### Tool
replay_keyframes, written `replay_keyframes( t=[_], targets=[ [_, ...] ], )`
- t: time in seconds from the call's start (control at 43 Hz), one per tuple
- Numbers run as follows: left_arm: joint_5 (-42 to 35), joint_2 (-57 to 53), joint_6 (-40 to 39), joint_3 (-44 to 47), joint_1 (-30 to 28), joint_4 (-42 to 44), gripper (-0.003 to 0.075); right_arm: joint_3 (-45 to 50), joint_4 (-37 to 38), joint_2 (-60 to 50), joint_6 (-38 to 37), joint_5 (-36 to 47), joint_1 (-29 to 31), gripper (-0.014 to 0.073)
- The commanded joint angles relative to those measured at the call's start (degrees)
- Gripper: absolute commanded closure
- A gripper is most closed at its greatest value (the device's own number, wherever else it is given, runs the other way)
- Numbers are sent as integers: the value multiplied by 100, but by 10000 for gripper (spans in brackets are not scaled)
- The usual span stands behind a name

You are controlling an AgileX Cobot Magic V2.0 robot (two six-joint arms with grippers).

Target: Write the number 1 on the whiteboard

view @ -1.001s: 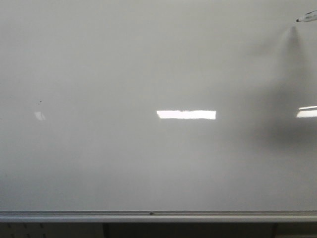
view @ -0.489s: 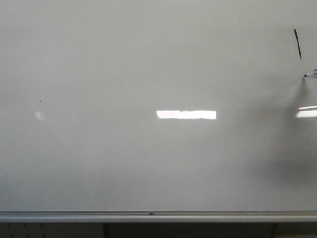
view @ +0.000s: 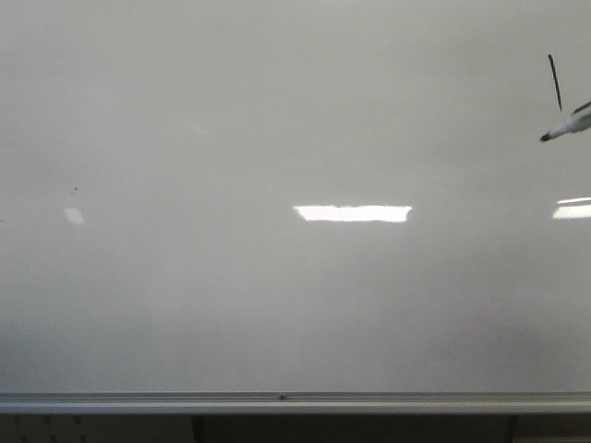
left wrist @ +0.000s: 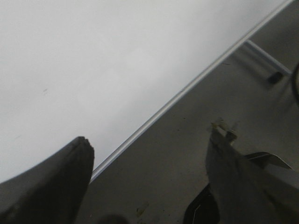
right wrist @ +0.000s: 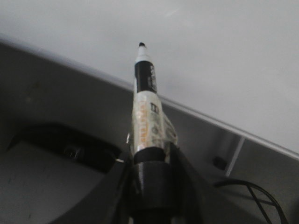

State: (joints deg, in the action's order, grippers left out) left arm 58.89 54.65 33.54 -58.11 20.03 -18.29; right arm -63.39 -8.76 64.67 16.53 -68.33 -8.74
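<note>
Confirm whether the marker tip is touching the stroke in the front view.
No: the marker tip sits below the number 1, with bare whiteboard between.

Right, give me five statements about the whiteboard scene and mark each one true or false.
1. A black stroke, the number 1, is on the whiteboard near its upper right. True.
2. The marker tip is pressed on the stroke. False: in the front view the tip sits below the stroke, apart from it.
3. The right gripper holds the marker. True.
4. The left gripper holds an eraser. False: its fingers are spread with nothing between them.
5. The stroke is in the middle of the board, beside the bright reflection. False: it is far to the right and higher.
</note>
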Motion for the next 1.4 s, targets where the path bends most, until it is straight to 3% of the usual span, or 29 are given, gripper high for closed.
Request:
replay_keyframes(
  t=[0.0,0.233,0.442,0.605,1.001,1.257,1.374],
  targets=[
    [-105,167,568,-349,436,-584,227,-248,-766,-115,1072,-660,-163,638],
    [-105,887,1058,-811,1935,-690,227,-248,-2105,-115,2642,-816,-590,638],
    [-296,1676,1295,-1404,2807,-690,227,-248,-2476,-115,3106,-816,-975,638],
    [-303,2300,1350,-1939,3099,-667,227,-248,-2505,-115,3153,-816,-1037,638],
    [-456,3255,1435,-2468,3142,-667,232,-248,-2505,-115,3153,-816,-1037,638],
    [-456,3265,1435,-2468,3142,-667,587,-248,-2506,-115,3153,-816,-1037,629],
    [-456,3265,1435,-2468,3142,-667,685,-248,-2493,-115,3153,-805,-1037,536]
  ],
)
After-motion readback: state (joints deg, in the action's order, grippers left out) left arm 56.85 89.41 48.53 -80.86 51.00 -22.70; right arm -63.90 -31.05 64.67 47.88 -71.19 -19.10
